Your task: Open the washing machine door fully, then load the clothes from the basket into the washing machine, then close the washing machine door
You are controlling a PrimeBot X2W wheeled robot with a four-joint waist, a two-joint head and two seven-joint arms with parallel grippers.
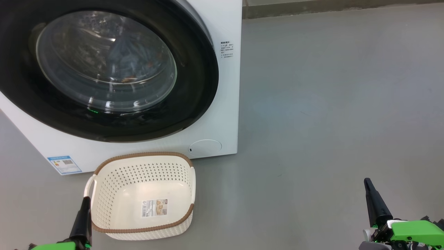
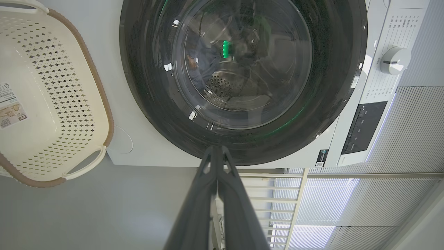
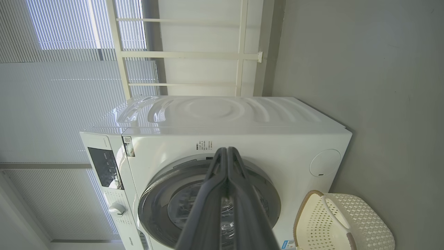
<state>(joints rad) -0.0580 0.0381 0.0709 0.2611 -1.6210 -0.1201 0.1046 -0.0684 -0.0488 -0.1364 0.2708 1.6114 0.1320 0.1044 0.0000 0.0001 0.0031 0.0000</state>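
Reading both claws as clenched and empty: left gripper (image 1: pixel 85 201) sits at my left, fingers pressed together, tip in the air well above the basket (image 1: pixel 138 155) and its white handle (image 1: pixel 89 184). The right gripper (image 1: pixel 368 183) is the same, closed on nothing, well apart over bare floor (image 1: pixel 312 121).

The basket stands on the floor just in front of the washing machine (image 1: pixel 225 114), with just a label sticker (image 1: pixel 155 207) inside. The clothes (image 1: pixel 128 62), blue with orange-brown specks, show through the glass, inside the machine. The washing machine door (image 1: pixel 197 86) looks flush to the front; I spot no gap.

My call: load done, door closed, task about finished. To finish well, I'd confirm the latch seated. If unsure, push firmly with closed fingertips on the black rim (image 1: pixel 31 100), never the glass. Keep the left arm off that handle when retreating.
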